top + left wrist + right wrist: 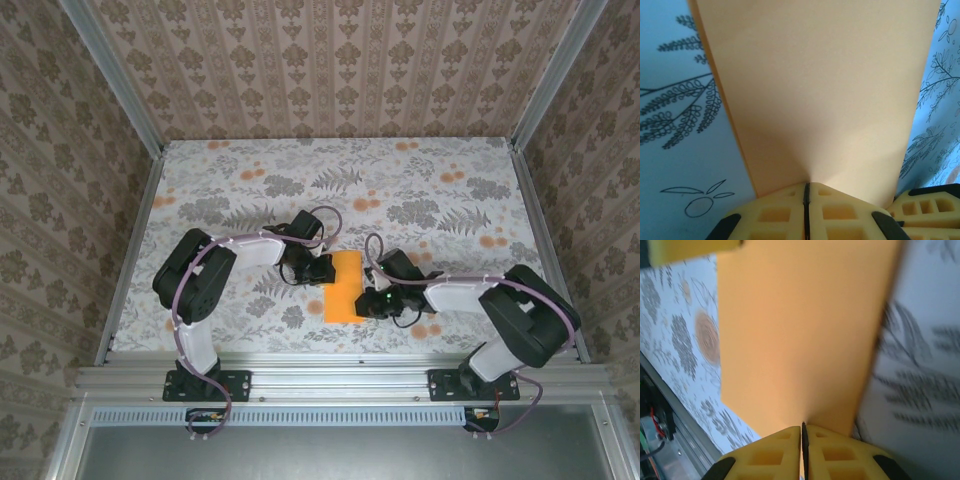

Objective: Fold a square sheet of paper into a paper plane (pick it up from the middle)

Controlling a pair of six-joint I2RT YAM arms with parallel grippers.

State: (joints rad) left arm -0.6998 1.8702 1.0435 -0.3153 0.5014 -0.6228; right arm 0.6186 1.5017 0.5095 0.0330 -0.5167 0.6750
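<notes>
Near the front middle of the flower-printed surface, between the two arms, we see the orange sheet of paper as an upright rectangle, taller than it is wide from above. The left fingers meet it at the upper part of its left edge, and the right fingers meet it at the lower part of its right edge, so the two arms reach in from opposite sides. From the left wrist, we look along the sheet as it spreads away from the yellow left fingers, which are pressed together with only a thin dark seam between them, and the paper's near edge runs into that seam, so we read them as pinched on the sheet. From the right wrist the picture is much the same: the yellow right fingers are closed to a thin line, with their tips on or just over the sheet near its edge. A second orange layer shows along the sheet's left edge in the left wrist view. We cannot tell whether the paper lies flat on the surface or is raised a little.
</notes>
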